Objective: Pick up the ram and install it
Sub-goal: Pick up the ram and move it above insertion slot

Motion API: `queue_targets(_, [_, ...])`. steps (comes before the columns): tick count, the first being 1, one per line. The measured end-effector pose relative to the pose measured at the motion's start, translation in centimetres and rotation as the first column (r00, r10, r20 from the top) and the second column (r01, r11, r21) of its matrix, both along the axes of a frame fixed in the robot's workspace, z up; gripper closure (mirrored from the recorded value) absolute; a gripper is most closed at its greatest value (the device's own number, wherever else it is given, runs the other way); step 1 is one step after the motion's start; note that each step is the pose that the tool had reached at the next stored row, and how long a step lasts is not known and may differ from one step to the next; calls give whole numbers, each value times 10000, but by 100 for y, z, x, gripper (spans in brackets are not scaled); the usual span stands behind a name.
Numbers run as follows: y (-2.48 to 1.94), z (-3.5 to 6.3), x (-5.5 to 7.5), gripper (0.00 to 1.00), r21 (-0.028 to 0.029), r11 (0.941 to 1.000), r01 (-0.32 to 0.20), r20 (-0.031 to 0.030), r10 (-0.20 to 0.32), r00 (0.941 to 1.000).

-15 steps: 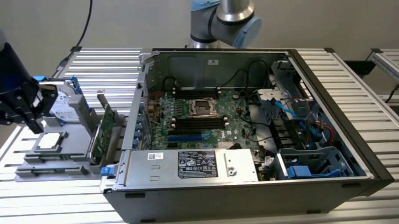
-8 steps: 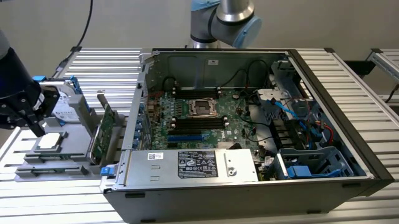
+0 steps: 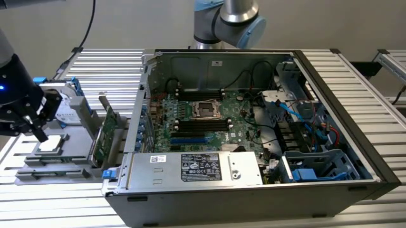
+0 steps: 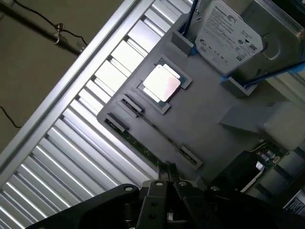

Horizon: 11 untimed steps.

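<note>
The ram [image 4: 138, 143] stands on edge in a slot of the grey parts holder [image 4: 209, 102], so I see it as a thin green strip between two end clips. My gripper [image 4: 167, 172] hovers just over one end of that strip with its fingers shut together and nothing between them. In the exterior view the gripper [image 3: 39, 134] hangs above the holder [image 3: 70, 145] at the exterior view's left, beside the open computer case [image 3: 330, 109]. Black memory slots [image 3: 201, 124] lie on the green motherboard inside the case.
The holder also carries a silver processor [image 4: 162, 83], a hard drive [image 4: 228, 33] and a large green expansion card [image 3: 103, 135] standing upright. Cables and a blue drive cage [image 3: 317, 166] crowd the case's right side. A ribbed aluminium table [image 3: 108, 66] lies underneath.
</note>
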State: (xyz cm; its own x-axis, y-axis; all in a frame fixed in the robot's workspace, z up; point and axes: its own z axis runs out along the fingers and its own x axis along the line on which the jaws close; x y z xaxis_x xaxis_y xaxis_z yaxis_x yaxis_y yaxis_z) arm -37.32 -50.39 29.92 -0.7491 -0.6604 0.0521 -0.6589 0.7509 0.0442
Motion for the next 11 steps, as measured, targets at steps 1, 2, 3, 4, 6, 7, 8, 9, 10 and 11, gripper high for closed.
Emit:
queue_targets(1, [0, -9, 0, 89, 1, 9998, -189, 1, 189, 9998])
queue_targets(2, [0, -15, 0, 89, 0, 9993, -370, 1, 370, 9993])
queue_targets(3, [0, -22, 0, 89, 1, 9985, -550, 1, 550, 9985])
queue_targets(4, [0, -29, 0, 89, 0, 9973, -728, 2, 728, 9973])
queue_targets(6, [0, -43, 0, 89, 0, 9941, -1086, 3, 1086, 9941])
queue_targets(7, [0, -50, 0, 89, 0, 9918, -1277, 3, 1277, 9918])
queue_targets(8, [0, -57, 0, 89, 0, 9894, -1454, 4, 1454, 9894])
queue_targets(9, [0, -64, 0, 89, 0, 9866, -1632, 5, 1632, 9866])
queue_targets(10, [0, -71, 0, 89, 0, 9835, -1809, 6, 1809, 9835])
queue_targets(11, [0, -77, 0, 89, -1, 9801, -1985, 5, 1985, 9801])
